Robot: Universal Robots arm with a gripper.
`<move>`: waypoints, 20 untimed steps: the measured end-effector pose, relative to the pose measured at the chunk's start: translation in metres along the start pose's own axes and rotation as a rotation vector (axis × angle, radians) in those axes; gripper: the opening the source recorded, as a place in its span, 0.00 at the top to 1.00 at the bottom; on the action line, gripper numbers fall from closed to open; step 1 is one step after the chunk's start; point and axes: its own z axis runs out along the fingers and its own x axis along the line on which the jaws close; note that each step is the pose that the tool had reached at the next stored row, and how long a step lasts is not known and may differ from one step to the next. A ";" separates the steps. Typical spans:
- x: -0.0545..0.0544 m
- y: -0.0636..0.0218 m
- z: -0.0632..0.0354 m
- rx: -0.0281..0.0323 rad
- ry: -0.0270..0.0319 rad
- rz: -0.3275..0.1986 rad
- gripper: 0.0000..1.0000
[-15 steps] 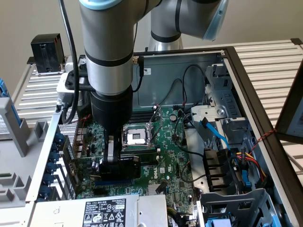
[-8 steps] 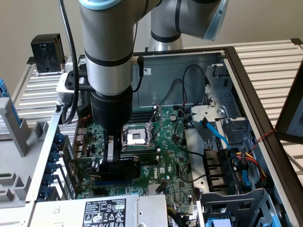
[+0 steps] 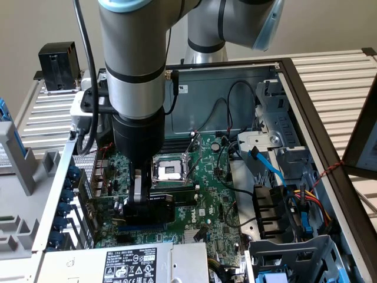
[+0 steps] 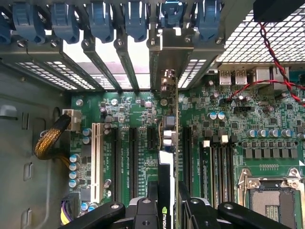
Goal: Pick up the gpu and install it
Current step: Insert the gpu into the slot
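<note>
In the exterior view we see the gripper (image 3: pixel 143 206) down inside the open case, just beside the CPU socket (image 3: pixel 169 171) on the exterior view's left. Its jaws are narrowed on the gpu (image 3: pixel 162 203), which stands on edge low over the motherboard (image 3: pixel 218 194). We cannot tell from here whether the card's lower edge touches a slot.

In the wrist view we look along the gpu (image 4: pixel 167 181) edge-on, with the fingers (image 4: pixel 143 212) clamping it from both sides. It runs among the long expansion slots, set apart from the CPU socket (image 4: pixel 274 200), between that socket and the white slot (image 4: pixel 97 157). Its metal bracket (image 4: pixel 167 52) sits at the rear wall, the end farthest from the socket, just under the blue latches (image 4: pixel 136 21).

We judge this to be the seating step. The card should stay upright and parallel to its slot, with the bracket lined up with its rear opening. Pressure should go straight down and evenly along the card's length. Any lean toward the socket risks jamming the edge connector.
</note>
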 end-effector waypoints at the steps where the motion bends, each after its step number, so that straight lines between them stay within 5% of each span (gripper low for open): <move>1: 0.000 0.0000 -0.0002 0.0000 0.0002 -0.005 0.74; 20: 0.000 0.0001 -0.0008 -0.0003 0.0005 -0.018 0.74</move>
